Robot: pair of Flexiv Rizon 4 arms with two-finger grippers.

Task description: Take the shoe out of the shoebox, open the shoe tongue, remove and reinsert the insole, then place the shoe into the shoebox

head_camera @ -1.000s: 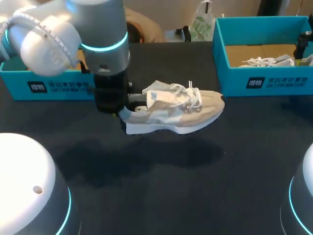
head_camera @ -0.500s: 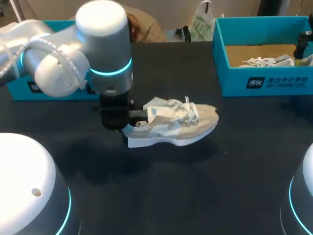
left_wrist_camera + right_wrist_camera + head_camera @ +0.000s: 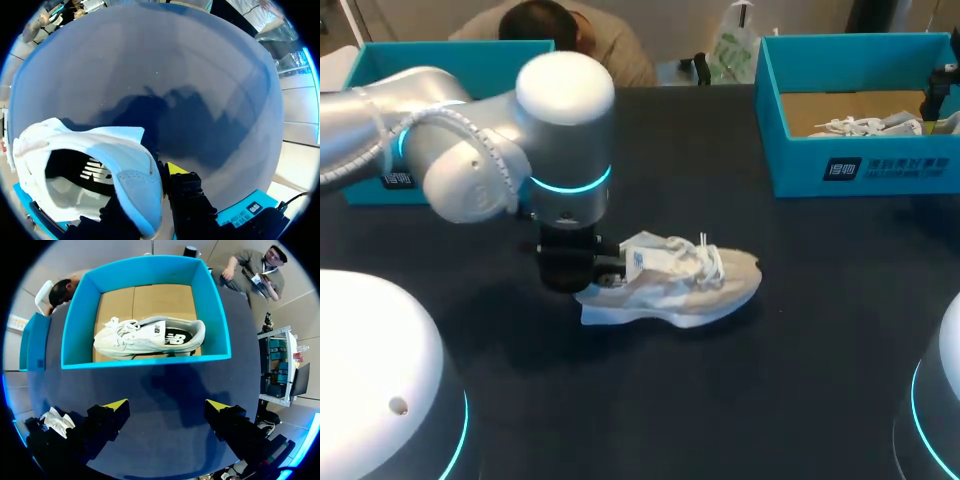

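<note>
Head view, left gripper (image 3: pixel 148 192) clenched on the heel of the pale shoe (image 3: pixel 670 285), shoe seemingly resting on the dark table (image 3: pixel 720 400), well apart from the teal shoebox (image 3: pixel 860 150), right gripper (image 3: pixel 166 405) spread wide near that shoebox, second shoe (image 3: pixel 150 337) lying inside it

The shoe (image 3: pixel 670 285) at the frame's centre has a matt upper of pale mesh cloth and beige suede-like panels, white woven laces and a smooth white sole. The table (image 3: pixel 740 400) is dark and matt; the shoebox (image 3: pixel 900 168) at upper right is matt teal cardboard with a brown floor. The left arm (image 3: pixel 565 110) has a smooth, glossy silver-grey shell.
</note>
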